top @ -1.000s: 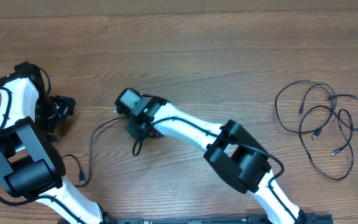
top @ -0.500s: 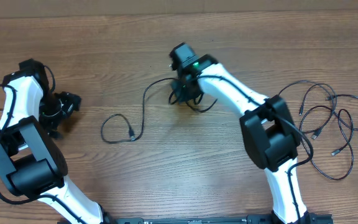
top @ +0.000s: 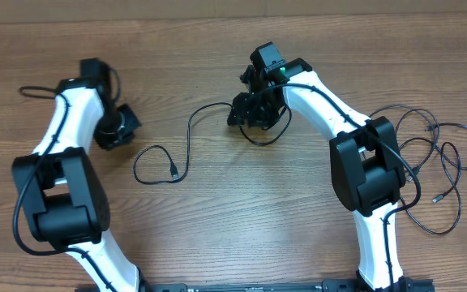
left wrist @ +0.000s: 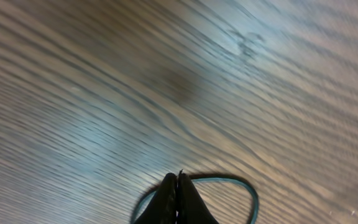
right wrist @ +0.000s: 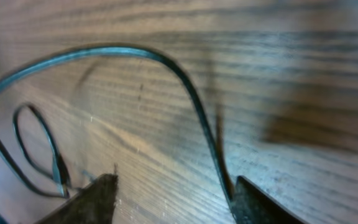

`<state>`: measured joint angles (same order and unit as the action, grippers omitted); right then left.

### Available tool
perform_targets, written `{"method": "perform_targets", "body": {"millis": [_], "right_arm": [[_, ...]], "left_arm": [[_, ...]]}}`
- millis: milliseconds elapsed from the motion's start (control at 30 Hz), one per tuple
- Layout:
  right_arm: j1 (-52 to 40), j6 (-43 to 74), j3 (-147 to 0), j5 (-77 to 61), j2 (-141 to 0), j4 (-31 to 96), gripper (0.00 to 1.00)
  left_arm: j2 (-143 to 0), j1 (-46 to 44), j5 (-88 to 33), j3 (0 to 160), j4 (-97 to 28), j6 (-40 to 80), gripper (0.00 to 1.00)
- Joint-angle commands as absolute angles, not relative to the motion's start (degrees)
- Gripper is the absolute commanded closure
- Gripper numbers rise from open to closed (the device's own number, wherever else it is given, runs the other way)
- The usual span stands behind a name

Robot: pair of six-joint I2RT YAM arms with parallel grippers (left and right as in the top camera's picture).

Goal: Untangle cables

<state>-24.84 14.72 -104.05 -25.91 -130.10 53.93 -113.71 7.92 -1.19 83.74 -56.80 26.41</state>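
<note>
— Where did we find the cables?
— A tangle of cables (top: 425, 156) lay at the right edge of the table (top: 217, 243). One loose cable (top: 188, 138) trailed across the centre, from the right gripper (top: 246, 113) to a loop at lower left.
— And the grippers?
— The right gripper's fingers (right wrist: 101, 196) stood apart, the loose cable running beside one of them. The left gripper (top: 120, 127), upper left, had its fingertips (left wrist: 169, 199) pressed together, gripping nothing we could make out.
</note>
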Motion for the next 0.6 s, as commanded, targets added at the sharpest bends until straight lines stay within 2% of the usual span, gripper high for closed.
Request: {"method": "perform_targets", "body": {"millis": [0, 233, 567], "right_arm": [[-25.1, 14.96, -105.38, -26.09, -127.39, 54.83, 0.35], [-25.06, 14.76, -102.96, -23.4, -127.42, 55.37, 0.26], [-25.06, 14.81, -98.45, -24.1, -128.05, 54.65, 0.25]], "left_arm": [[-114.02, 5.04, 2.11, 84.36, -57.25, 23.05, 0.96], [-113.99, 2.2, 1.41, 84.36, -62.59, 22.26, 0.96], [-114.08, -0.4, -2.81, 77.91, -60.71, 20.78, 0.96]]}}
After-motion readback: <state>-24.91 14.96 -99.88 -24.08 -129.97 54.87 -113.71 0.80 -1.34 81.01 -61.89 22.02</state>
